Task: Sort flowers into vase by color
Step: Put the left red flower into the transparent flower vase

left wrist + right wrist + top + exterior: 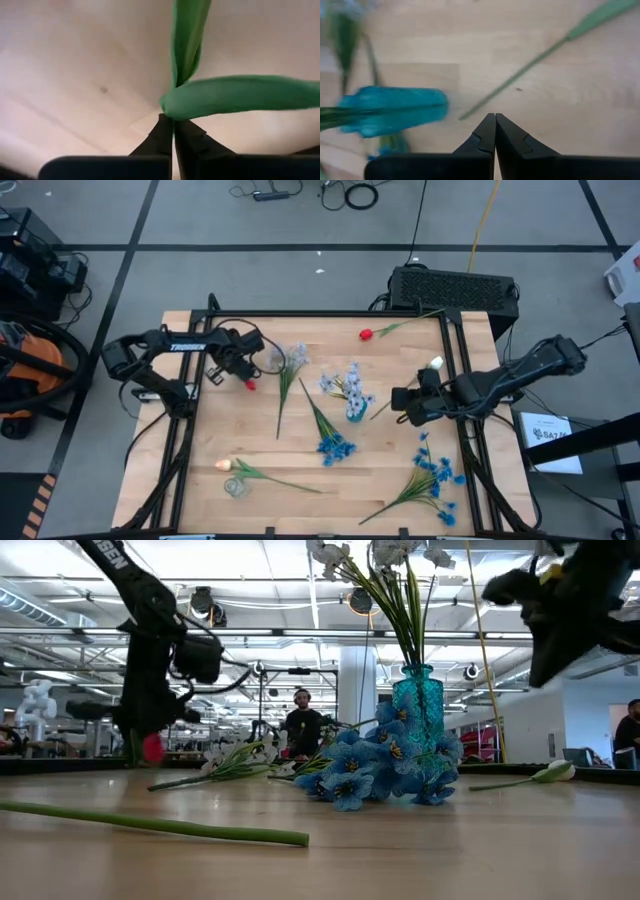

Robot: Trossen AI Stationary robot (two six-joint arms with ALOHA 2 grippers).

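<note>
Red tulip [249,385], upper left of the high view, is low over the table at the left pincer [240,372]; in the left wrist view its green stem and leaf [235,95] sit right at the clenched fingertips [165,132], so I judge the stem is pinched there.

Teal vase [356,410] stands mid-tabletop, already holding pale sprays [380,555]. A second red tulip [366,334] lies at the top edge, a cream-white tulip [436,363] at right, bright blue sprays [335,446] in the centre and lower right [435,475], a grey-blue spray [292,358] near the left pincer. Small clear vase [235,487] sits lower left.

Right pincer [407,402] hovers just right of the teal vase, clenched on nothing.

Risks: grip is close to the leaf; the stem could slip or swing during carry. The long stem might clip the vase and tip it.

Unclear: exact contact point on the stem; the tulip's lower stem is hidden in the low view.
</note>
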